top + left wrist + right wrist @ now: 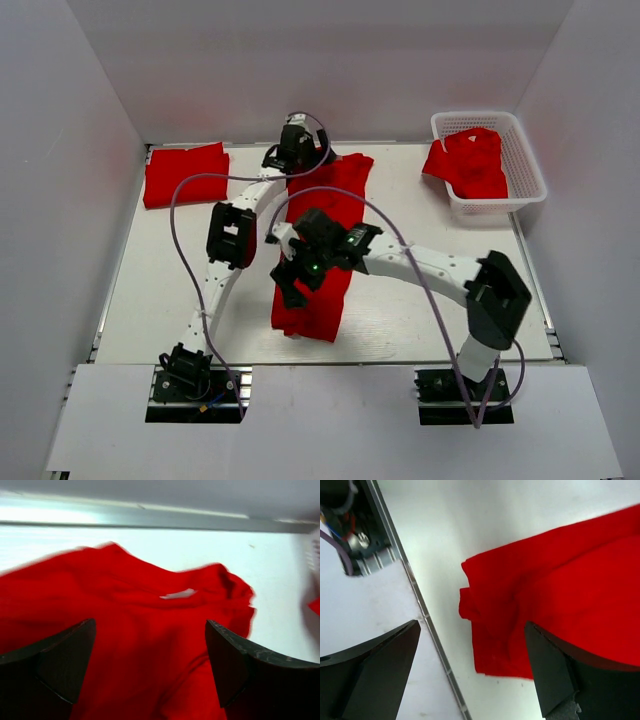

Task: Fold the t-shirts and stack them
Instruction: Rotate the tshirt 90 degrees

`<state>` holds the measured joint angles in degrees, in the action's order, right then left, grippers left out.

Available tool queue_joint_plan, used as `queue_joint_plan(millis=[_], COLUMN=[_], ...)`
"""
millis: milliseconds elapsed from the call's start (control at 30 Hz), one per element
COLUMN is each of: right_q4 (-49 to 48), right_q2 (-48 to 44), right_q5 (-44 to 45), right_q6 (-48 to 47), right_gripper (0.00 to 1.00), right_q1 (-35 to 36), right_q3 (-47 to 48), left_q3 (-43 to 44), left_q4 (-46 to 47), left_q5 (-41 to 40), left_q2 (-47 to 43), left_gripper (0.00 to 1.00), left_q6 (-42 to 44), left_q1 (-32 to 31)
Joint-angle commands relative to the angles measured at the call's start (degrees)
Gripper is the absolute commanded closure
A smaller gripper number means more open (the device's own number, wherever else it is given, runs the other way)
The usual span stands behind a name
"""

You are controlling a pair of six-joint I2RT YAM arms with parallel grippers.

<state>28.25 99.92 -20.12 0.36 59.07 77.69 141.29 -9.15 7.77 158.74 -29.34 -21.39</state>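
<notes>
1. Down at the near edge, the left arm base (pixel 185 372) and the right arm base (pixel 450 385) sit bolted side by side, and purple cables loop up from both.
2. Onto the table (pixel 150 300) now. The middle t-shirt (pixel 312 305), bright red, lies as a long narrow strip at about the centre, running from close to the front edge toward the far wall.
3. Over the near end of that strip hangs the right gripper (pixel 472 670), jaws spread wide with nothing between them. Its wrist view shows the shirt's near corner rumpled and doubled over, close to the metal rail (pixel 427 625) along the table's edge.
4. Up at the strip's far end is the left gripper (pixel 150 665), poised over the collar. Its jaws are wide too, and no cloth is pinched. The white neck label (pixel 178 594) shows just beyond the fingers, though this wrist view is blurred.
5. In the far left corner, the folded t-shirt (pixel 185 175) lies as a flat red rectangle, well apart from the strip. Whether it is one shirt or several stacked, I can't tell.
6. In the far right corner stands the white mesh basket (pixel 525 160). The basket t-shirt (pixel 475 160) is crumpled inside it, and part of it spills over the left rim.
</notes>
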Motion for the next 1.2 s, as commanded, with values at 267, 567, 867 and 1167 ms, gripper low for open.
queue_joint_plan(millis=[267, 567, 867, 1167], right_q4=[4.4, 9.4, 10.0, 9.5], right_q2=[-11.9, 6.9, 26.8, 33.2], right_q5=[30.3, 39.4, 36.9, 38.0], right_q6=[18.0, 23.8, 25.8, 26.9], right_gripper=[0.1, 0.1, 0.1, 0.1], right_q1=[-6.6, -15.7, -20.6, -24.5], right_q3=[-3.9, 14.6, 31.0, 32.3], left_q3=[-8.7, -38.9, -72.3, -86.0], left_q4=[-16.4, -36.2, -34.4, -33.0], left_q5=[-17.1, -23.8, -18.0, 4.8], left_q2=[-32.1, -56.0, -85.5, -91.5], left_gripper=[0.0, 0.0, 0.0, 0.0], left_q6=[15.3, 11.9, 5.6, 8.1], left_q1=[4.7, 4.7, 4.7, 3.5])
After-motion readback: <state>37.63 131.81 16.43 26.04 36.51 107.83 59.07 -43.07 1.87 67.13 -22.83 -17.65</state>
